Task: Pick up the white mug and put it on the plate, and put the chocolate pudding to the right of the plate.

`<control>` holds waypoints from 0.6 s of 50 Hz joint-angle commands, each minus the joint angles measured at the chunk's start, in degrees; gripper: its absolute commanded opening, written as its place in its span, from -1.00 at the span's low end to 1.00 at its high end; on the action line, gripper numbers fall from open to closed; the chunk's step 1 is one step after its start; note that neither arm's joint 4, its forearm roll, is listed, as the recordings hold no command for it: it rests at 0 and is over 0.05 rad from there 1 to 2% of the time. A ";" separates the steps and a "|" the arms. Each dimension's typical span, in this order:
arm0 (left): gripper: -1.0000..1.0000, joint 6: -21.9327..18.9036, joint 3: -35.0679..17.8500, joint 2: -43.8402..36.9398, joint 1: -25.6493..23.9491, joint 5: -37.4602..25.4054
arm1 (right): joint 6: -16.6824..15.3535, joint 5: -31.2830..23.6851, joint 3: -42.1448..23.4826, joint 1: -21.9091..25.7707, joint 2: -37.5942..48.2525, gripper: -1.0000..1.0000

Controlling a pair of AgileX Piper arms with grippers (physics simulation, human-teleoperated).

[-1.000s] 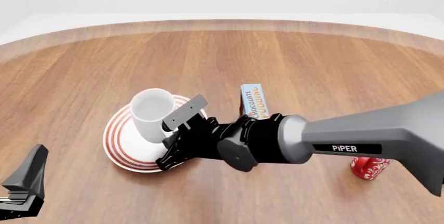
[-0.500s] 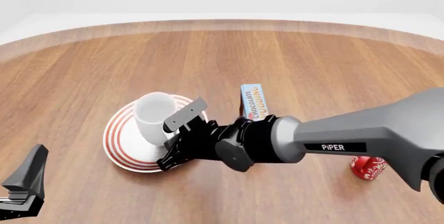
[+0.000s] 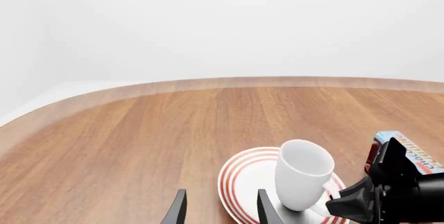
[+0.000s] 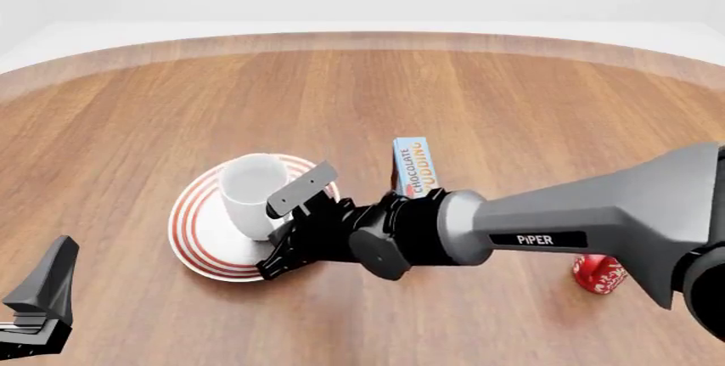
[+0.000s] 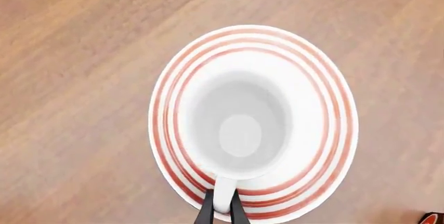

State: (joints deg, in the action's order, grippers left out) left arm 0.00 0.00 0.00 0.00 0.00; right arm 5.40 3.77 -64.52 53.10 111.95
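The plain white mug is upright over the middle of the red-ringed plate, at or just above its surface. My right gripper reaches in from the right and is shut on the mug's handle; in the right wrist view its fingers pinch the handle below the mug and plate. The chocolate pudding box lies flat just right of the plate, behind the right arm. My left gripper is open and empty at the near left. The left wrist view shows the mug, plate and box.
A red can stands on the wooden table at the near right, below the right arm. The right gripper also shows in the left wrist view, beside the mug.
The right gripper has lowered the mug a little onto the plate's middle. The left arm and the pudding box have not moved.
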 commanded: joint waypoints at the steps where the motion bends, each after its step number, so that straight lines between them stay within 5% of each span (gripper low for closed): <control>1: 1.00 0.00 0.00 0.00 0.00 0.00 | 0.02 -0.15 -0.56 -0.32 0.16 -1.00; 8: 1.00 0.00 0.00 0.00 0.00 0.00 | 0.01 -0.16 -0.65 -0.56 0.18 -1.00; 9: 1.00 0.00 0.00 0.00 0.00 0.00 | 0.01 -0.22 -0.75 -0.62 0.16 1.00; 30: 1.00 0.00 0.00 0.00 0.00 0.00 | -0.11 0.41 0.32 0.37 -1.33 1.00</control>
State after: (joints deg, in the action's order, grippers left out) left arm 0.00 0.00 0.00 0.00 0.00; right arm 5.26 4.04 -64.52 53.16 111.21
